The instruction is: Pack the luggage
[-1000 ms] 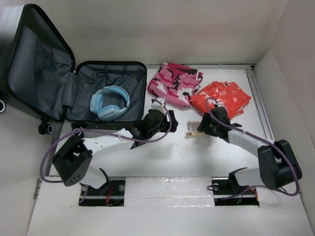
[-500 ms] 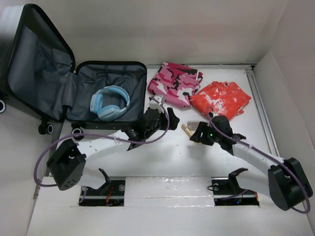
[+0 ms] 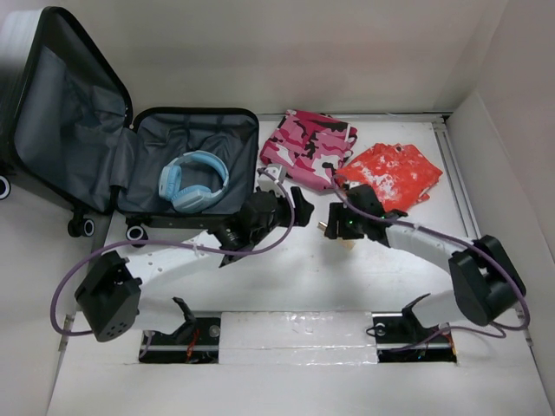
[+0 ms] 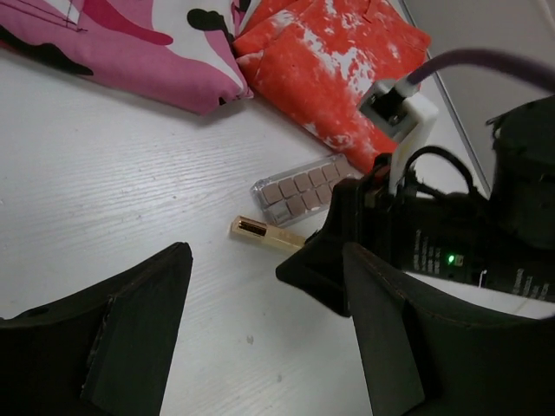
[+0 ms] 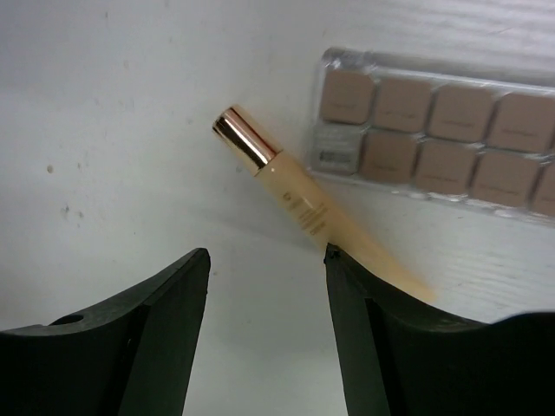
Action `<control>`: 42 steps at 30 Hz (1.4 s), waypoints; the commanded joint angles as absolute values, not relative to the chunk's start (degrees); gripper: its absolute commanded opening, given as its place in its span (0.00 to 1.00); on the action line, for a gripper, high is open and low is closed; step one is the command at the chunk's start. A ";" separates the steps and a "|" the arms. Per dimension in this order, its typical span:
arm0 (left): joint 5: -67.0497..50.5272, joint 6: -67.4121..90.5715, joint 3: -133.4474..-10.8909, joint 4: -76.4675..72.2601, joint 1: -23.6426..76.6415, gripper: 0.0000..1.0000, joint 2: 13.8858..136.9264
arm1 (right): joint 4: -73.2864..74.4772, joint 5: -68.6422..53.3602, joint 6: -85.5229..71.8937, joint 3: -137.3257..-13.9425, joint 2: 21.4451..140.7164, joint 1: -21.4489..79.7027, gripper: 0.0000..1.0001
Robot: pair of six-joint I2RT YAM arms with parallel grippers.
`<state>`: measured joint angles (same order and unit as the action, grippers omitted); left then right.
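Note:
The luggage (image 3: 78, 130) lies open at the far left, its dark grey lining showing, with blue headphones (image 3: 192, 180) in the base half. A gold-capped beige tube (image 5: 303, 208) and a clear palette of beige squares (image 5: 442, 130) lie on the white table. My right gripper (image 5: 267, 253) is open and empty, low over the table, with its right finger beside the tube's lower end. My left gripper (image 4: 269, 347) is open and empty, facing the tube (image 4: 264, 234) and palette (image 4: 303, 186) from the left. In the top view, the left gripper (image 3: 302, 212) and the right gripper (image 3: 327, 227) are close together.
A folded pink camouflage cloth (image 3: 308, 143) and a folded orange-and-white cloth (image 3: 390, 173) lie at the back of the table. The right arm's wrist (image 4: 434, 243) fills the right of the left wrist view. A white wall (image 3: 507, 173) stands on the right.
My right gripper has shifted a little left, staying low over the tube and palette. My left gripper has shifted a little toward the pink cloth. Both stay open.

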<state>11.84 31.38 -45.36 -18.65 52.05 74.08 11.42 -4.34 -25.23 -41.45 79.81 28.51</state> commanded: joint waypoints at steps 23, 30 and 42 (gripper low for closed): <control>19.86 29.09 -45.62 -14.15 52.21 0.66 53.26 | 17.76 10.11 -26.02 -50.80 82.25 37.54 0.59; 18.81 29.09 -45.09 -14.15 51.68 0.66 55.72 | 10.03 1.34 -16.20 -56.16 91.30 35.16 0.59; 16.17 29.71 -43.15 -15.38 49.57 0.66 56.25 | 7.82 -4.04 -17.31 -54.94 95.63 34.63 0.63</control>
